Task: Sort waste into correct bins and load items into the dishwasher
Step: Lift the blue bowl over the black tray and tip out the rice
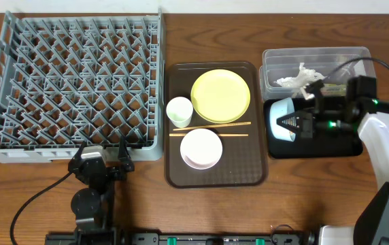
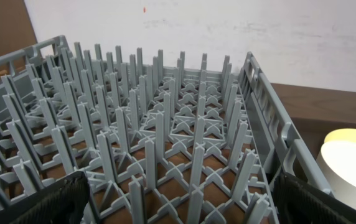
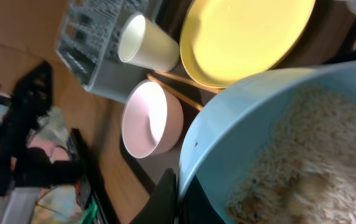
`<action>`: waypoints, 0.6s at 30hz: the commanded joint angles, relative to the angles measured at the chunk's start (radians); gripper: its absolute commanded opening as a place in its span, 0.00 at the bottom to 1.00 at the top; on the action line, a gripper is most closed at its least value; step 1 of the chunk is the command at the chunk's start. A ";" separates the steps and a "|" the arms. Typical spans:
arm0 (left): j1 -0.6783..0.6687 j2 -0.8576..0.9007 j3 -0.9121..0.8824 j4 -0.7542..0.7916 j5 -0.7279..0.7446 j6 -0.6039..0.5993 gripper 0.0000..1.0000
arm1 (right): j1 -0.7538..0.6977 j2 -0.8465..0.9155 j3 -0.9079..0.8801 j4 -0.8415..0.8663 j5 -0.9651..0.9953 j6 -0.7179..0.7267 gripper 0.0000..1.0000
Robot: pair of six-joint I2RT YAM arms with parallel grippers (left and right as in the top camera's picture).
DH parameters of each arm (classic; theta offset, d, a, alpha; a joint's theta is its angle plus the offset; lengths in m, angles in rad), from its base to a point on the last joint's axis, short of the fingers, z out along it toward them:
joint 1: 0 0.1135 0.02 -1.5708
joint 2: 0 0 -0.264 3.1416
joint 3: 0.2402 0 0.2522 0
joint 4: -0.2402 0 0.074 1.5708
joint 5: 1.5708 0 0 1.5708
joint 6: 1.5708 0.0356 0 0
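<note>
Overhead: right tool (image 1: 305, 124) clamped on the rim of the tilted light-blue bowl (image 1: 281, 119) over the black tray (image 1: 317, 148), left tool (image 1: 104, 155) open at the near edge of the dish rack (image 1: 72, 82); left wrist: its fingers (image 2: 53, 202) spread wide before the rack pegs; right wrist: rice (image 3: 290, 143) inside the gripped bowl.
</note>
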State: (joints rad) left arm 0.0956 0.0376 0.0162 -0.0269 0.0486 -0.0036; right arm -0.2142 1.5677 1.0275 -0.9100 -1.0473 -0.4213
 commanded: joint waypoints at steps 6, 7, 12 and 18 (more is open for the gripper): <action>-0.002 -0.001 -0.012 -0.043 -0.015 -0.005 0.95 | -0.167 -0.027 -0.127 0.164 -0.340 -0.042 0.01; -0.002 -0.001 -0.012 -0.043 -0.015 -0.005 0.95 | -0.183 -0.027 -0.141 0.188 -0.370 -0.033 0.01; -0.002 -0.001 -0.012 -0.043 -0.016 -0.005 0.95 | -0.246 -0.023 -0.182 0.280 -0.460 0.027 0.01; -0.002 -0.001 -0.012 -0.043 -0.015 -0.005 0.95 | -0.281 -0.010 -0.186 0.294 -0.512 0.033 0.01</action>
State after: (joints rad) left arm 0.0956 0.0376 0.0162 -0.0265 0.0486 -0.0036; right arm -0.4801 1.5677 0.8474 -0.6193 -1.4578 -0.4004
